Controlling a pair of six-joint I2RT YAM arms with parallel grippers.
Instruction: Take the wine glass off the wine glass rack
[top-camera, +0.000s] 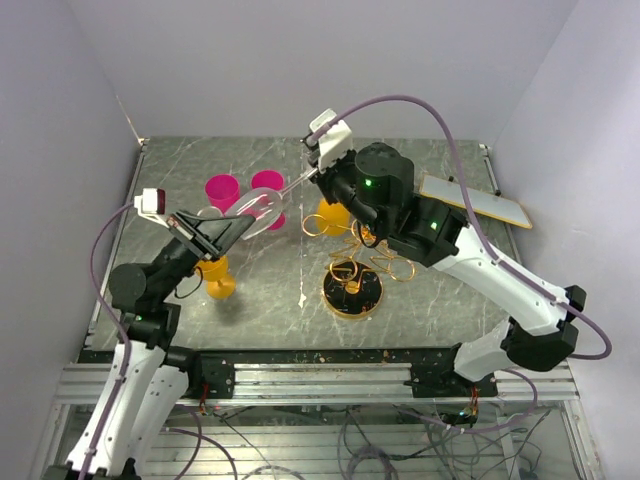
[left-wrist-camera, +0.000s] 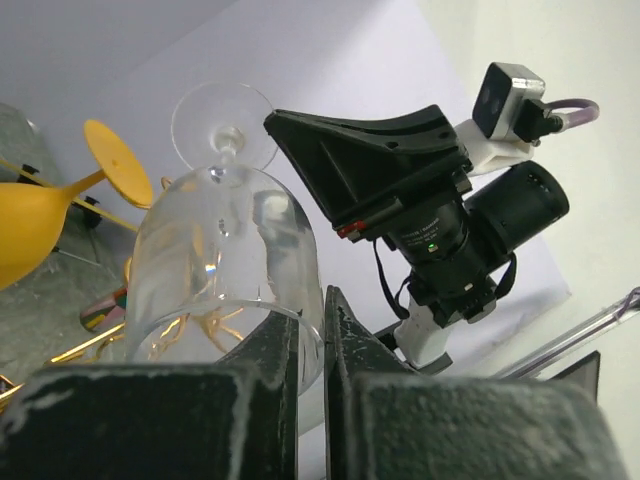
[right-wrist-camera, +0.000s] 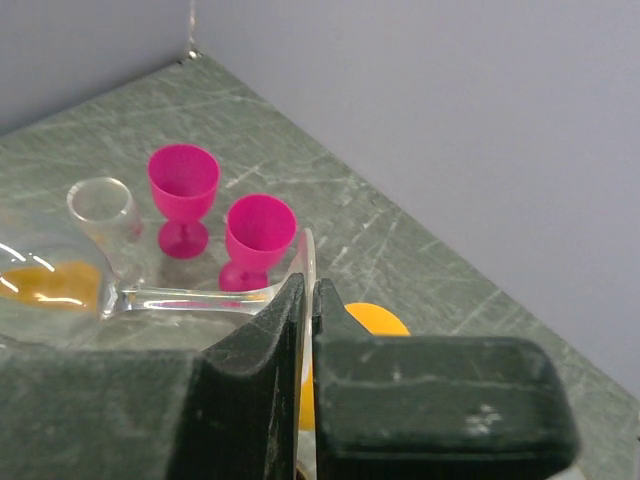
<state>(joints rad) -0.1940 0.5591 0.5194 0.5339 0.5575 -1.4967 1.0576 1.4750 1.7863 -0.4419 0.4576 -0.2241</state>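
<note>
A clear wine glass (top-camera: 262, 208) hangs sideways in the air between both grippers, left of the gold wire wine glass rack (top-camera: 372, 262) and clear of its arms. My left gripper (top-camera: 243, 222) is shut on the rim of the bowl (left-wrist-camera: 220, 260), with one finger inside the bowl (left-wrist-camera: 272, 352). My right gripper (top-camera: 315, 176) is shut on the glass's round foot (right-wrist-camera: 306, 262), and the stem (right-wrist-camera: 190, 297) runs left from it. A yellow wine glass (top-camera: 331, 214) sits at the rack's far side.
Two pink cups (top-camera: 222, 190) (top-camera: 268, 183) and a small clear cup (right-wrist-camera: 101, 206) stand behind the held glass. Another yellow wine glass (top-camera: 216, 279) stands near the left arm. The rack's round dark base (top-camera: 340, 301) is front centre. A tan board (top-camera: 472, 200) lies back right.
</note>
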